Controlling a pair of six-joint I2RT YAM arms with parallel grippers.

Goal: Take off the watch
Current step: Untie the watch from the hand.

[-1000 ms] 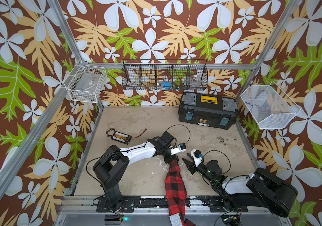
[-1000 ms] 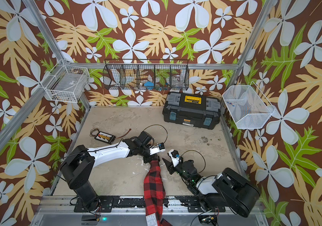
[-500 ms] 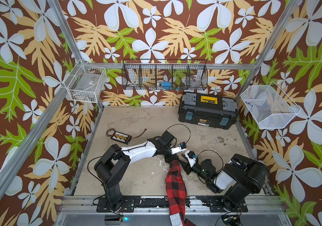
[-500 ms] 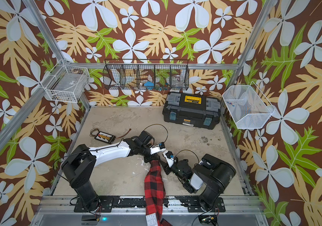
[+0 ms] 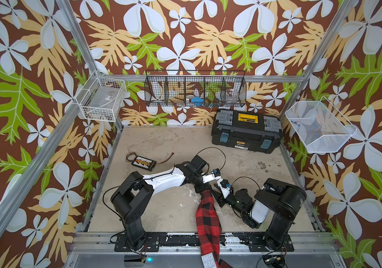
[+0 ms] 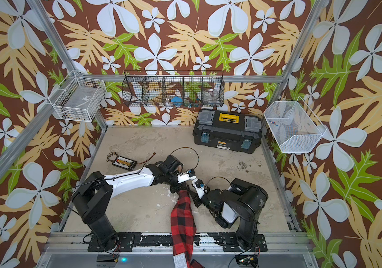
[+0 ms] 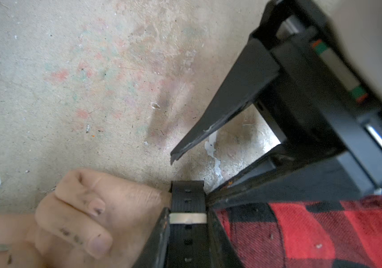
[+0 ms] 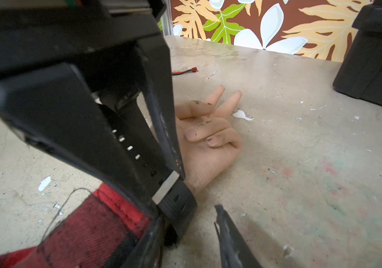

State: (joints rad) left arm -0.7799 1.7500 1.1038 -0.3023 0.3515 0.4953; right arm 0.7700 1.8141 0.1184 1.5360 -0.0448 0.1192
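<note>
A flat board with yellow connectors (image 5: pixel 144 162) and its wires lies towards the left edge of the worktop (image 5: pixel 162 143). Near the middle of the front edge, the left fingers (image 7: pixel 162 234) stand narrow, clamped on both edges of the strap of the watch (image 7: pixel 187 201). The strap's free end rises between them. The watch sits round the wrist of a dummy hand (image 8: pixel 208 139), between the palm and a red-and-black checked sleeve (image 5: pixel 208 222) that runs off the front edge. Just right of it, the right fingers (image 7: pixel 220 111) stand partly apart. One reaches the strap at the cuff, the other hangs free above the worktop. A black toolbox (image 5: pixel 245 132) stands in the back right corner.
</note>
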